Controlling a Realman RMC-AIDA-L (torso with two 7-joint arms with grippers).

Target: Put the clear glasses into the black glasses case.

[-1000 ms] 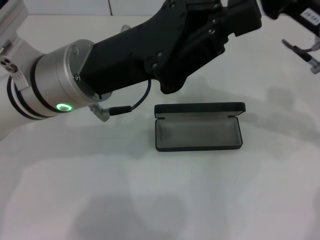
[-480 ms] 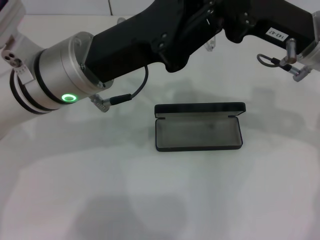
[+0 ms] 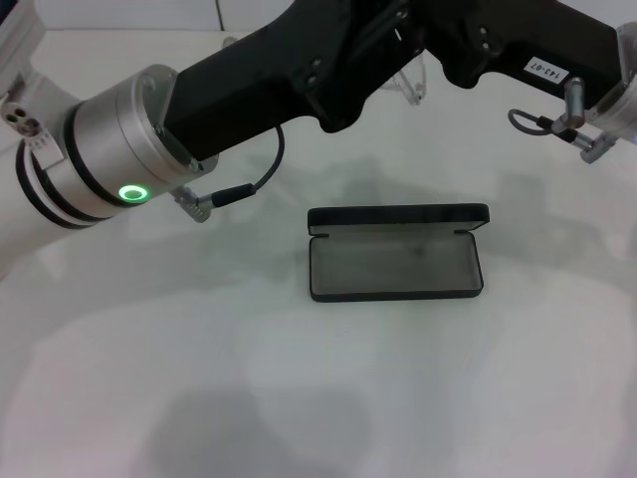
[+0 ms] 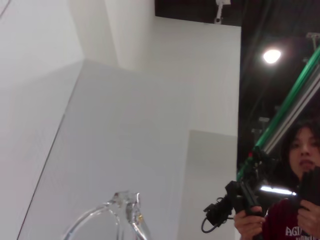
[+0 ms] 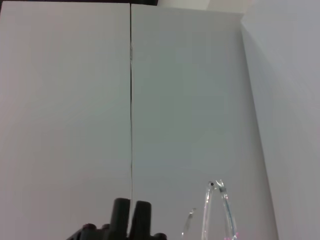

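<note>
The black glasses case (image 3: 395,261) lies open on the white table (image 3: 299,398), its lid (image 3: 398,215) standing at the far side and its grey inside bare. High above and behind it, my left gripper (image 3: 383,45) and my right gripper (image 3: 460,48) meet at the top of the head view. Part of the clear glasses (image 3: 415,84) hangs below where they meet, off the table. The clear glasses (image 4: 120,220) show close up in the left wrist view, and the clear glasses (image 5: 219,210) also appear in the right wrist view. The left gripper seems shut on them, though its fingertips are hidden.
A person (image 4: 295,200) holding control handles stands off to one side in the left wrist view. White walls (image 5: 190,100) surround the table. My left arm's silver wrist joint (image 3: 119,164) and its cable (image 3: 249,189) hang over the table left of the case.
My left arm has shifted a little sideways, still high above the table. The right arm has come in from the far right to meet it. The case has not moved.
</note>
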